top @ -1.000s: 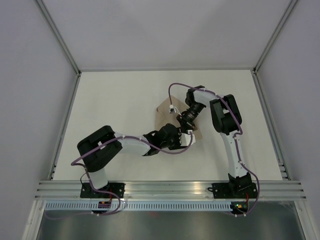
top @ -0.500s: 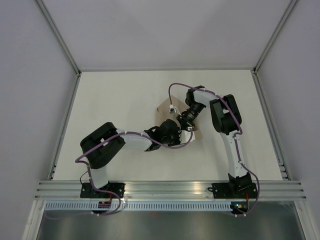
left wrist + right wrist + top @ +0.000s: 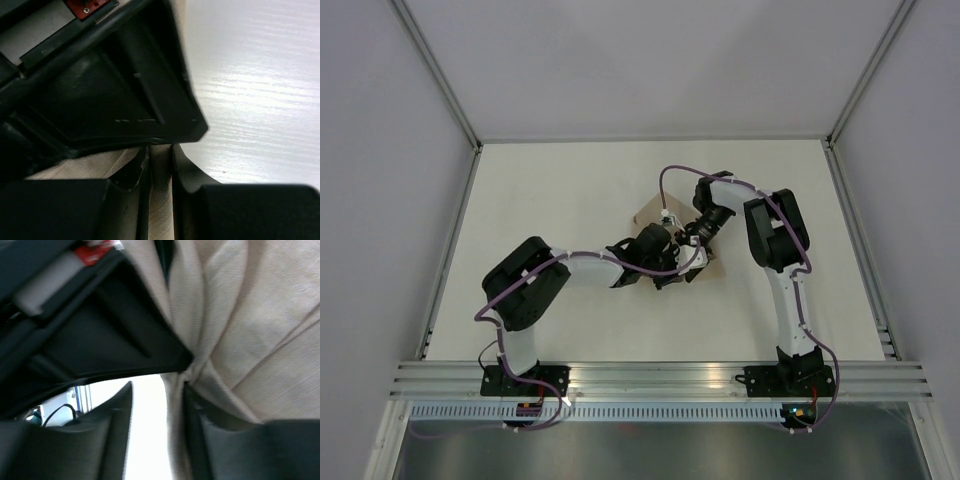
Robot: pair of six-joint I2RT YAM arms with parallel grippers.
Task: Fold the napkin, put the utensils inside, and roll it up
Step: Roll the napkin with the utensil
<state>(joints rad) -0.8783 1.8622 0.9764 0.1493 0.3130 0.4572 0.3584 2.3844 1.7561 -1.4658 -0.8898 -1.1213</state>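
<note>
Two arms meet over the napkin, which lies crumpled on the white table a little beyond its middle, nearer the far edge than the near one and well away from both side edges. From above, most of the cloth is hidden under the wrists. Only a tan corner pointing far-left and a strip on the right show past them. The left gripper has its two dark fingers drawn close together on a narrow fold of the beige fabric, which fills the slot between them, with bare table to its right. The right gripper stands with its jaws apart: white table shows in the gap, and a bunched ridge of cloth runs against the inner face of one finger only, with more creased fabric spreading beyond it. Each wrist view is half blocked by the other arm's black gripper body crowding in from the upper left, very near. A small red patch sits on that body beside a white part, too blurred to read any writing. A purple cable loops above the cloth by the right arm. An aluminium rail along the table's near edge carries both bases, and pale grey walls close in the sides.
</note>
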